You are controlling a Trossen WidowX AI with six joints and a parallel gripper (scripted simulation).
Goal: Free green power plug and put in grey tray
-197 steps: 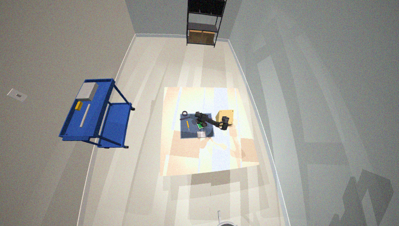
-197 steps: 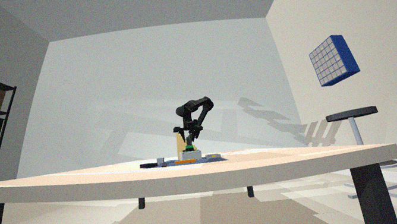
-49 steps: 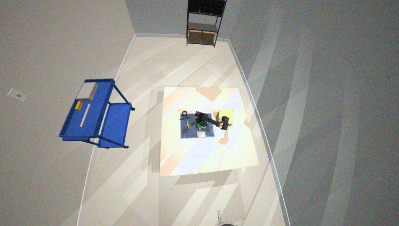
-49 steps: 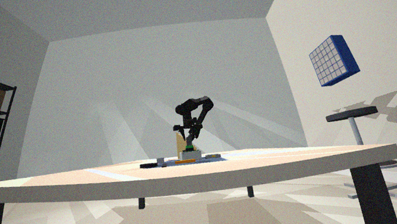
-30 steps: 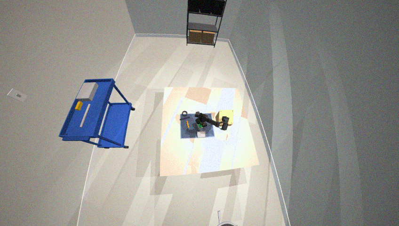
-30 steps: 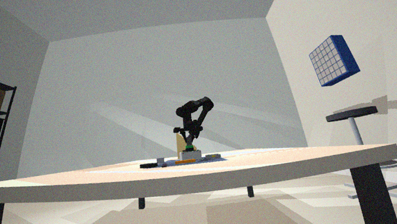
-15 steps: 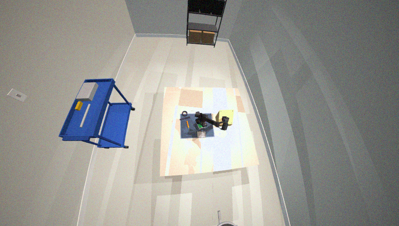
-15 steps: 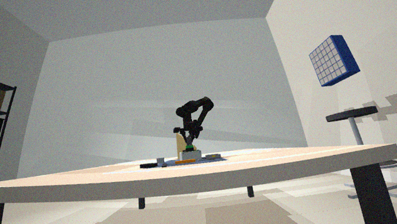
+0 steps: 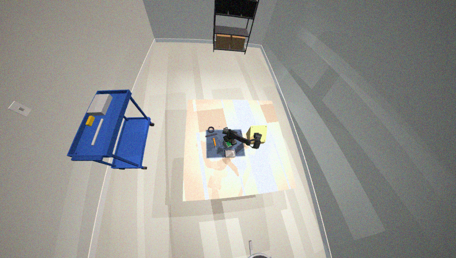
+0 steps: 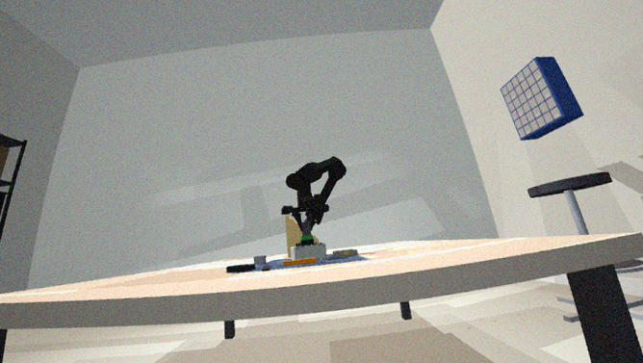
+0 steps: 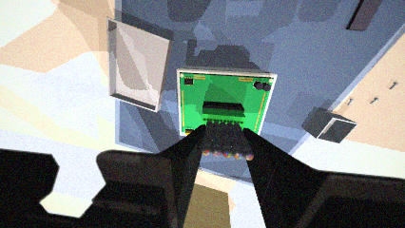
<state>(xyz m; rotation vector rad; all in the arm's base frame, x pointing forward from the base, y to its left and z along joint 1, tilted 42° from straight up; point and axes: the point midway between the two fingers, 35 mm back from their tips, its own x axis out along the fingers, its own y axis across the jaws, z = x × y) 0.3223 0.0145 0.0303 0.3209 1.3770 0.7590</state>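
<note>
The green power plug [image 11: 223, 113] sits in its socket on the green circuit board [image 11: 191, 106] [image 9: 228, 144], with a bundle of dark wires rising from it towards the camera. My gripper [image 11: 223, 130] [image 10: 307, 233] is shut on the plug, one finger at each side; the wires and fingers hide part of the grip. How far the plug is seated cannot be told. The grey tray [image 11: 112, 71] [image 9: 229, 153] [image 10: 345, 253] lies beside the board, to its left in the wrist view, with nothing seen in it.
A blue mat [image 9: 210, 153] lies under the board and tray. A small grey open box [image 11: 318, 124] [image 10: 260, 259] and several screws are right of the board in the wrist view. An orange screwdriver [image 9: 214, 142], a black ring [image 9: 211, 129] and a yellow block [image 9: 261, 130] are also on the table.
</note>
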